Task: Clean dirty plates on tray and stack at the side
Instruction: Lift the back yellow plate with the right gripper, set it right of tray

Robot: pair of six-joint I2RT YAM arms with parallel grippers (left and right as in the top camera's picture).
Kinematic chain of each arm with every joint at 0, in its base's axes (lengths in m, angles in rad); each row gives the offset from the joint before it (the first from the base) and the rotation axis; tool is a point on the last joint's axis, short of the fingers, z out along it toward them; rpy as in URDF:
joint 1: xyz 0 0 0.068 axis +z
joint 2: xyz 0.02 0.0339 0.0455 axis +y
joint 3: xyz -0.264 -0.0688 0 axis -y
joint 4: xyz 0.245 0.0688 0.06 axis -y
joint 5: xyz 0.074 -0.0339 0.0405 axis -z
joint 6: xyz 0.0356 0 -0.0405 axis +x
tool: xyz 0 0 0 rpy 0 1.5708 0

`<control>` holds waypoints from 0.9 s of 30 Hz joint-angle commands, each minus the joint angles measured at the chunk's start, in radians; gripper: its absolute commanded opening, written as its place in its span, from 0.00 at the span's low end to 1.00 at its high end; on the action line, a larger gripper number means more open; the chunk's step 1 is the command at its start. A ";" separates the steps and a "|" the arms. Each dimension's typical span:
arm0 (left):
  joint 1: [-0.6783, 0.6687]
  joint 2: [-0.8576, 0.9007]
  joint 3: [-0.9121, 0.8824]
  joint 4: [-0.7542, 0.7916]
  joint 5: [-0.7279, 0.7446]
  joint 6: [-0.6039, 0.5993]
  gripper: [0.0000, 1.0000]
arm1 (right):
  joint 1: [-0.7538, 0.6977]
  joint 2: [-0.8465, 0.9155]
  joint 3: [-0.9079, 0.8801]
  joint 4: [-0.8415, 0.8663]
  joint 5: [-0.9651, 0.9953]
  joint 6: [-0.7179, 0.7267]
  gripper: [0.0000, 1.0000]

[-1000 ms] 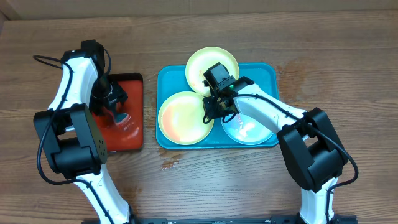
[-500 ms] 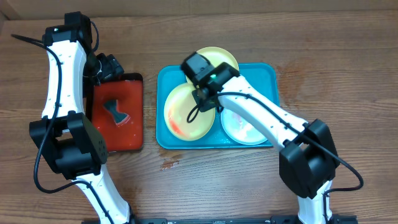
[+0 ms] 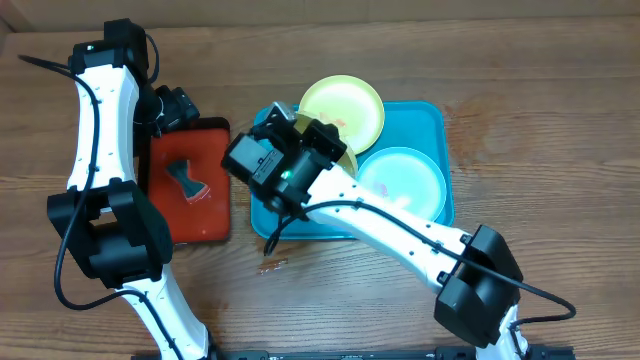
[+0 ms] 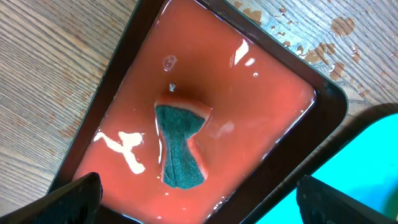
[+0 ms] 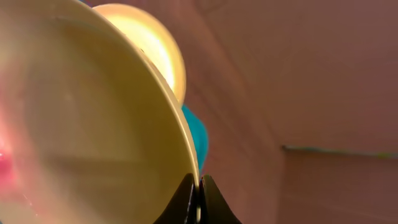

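My right gripper (image 3: 300,135) is shut on the rim of a lime-green plate (image 3: 345,157) and holds it tilted on edge above the left part of the turquoise tray (image 3: 432,118). In the right wrist view the jaws (image 5: 198,186) pinch that plate's rim (image 5: 81,124), which has a red smear at its left edge. A second lime-green plate (image 3: 342,106) lies at the tray's back. The pale mint plate (image 3: 402,182) lies at the front right. My left gripper (image 3: 176,106) is open and empty above the red tray.
A red, black-rimmed tray (image 3: 215,215) holding liquid sits left of the turquoise tray. A teal sponge (image 4: 180,146) lies in it, below my left gripper's fingers (image 4: 196,196). The wood by the tray's back right corner is wet (image 3: 480,115).
My right gripper has lifted the front-left lime-green plate off the tray and tipped it on edge. My left gripper rose from the red tray a second ago, leaving the sponge.
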 commanded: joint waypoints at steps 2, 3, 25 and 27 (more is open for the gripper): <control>-0.004 -0.001 0.013 0.003 0.004 0.004 1.00 | 0.034 -0.037 0.026 0.005 0.285 -0.024 0.04; -0.004 -0.001 0.013 0.003 0.004 0.004 1.00 | 0.039 -0.037 0.026 0.005 0.316 -0.024 0.04; -0.003 -0.001 0.013 0.004 0.004 0.004 1.00 | 0.040 -0.037 0.026 0.005 0.234 -0.045 0.04; -0.003 -0.001 0.013 0.004 0.004 0.004 1.00 | 0.033 -0.037 0.025 0.012 0.113 -0.039 0.04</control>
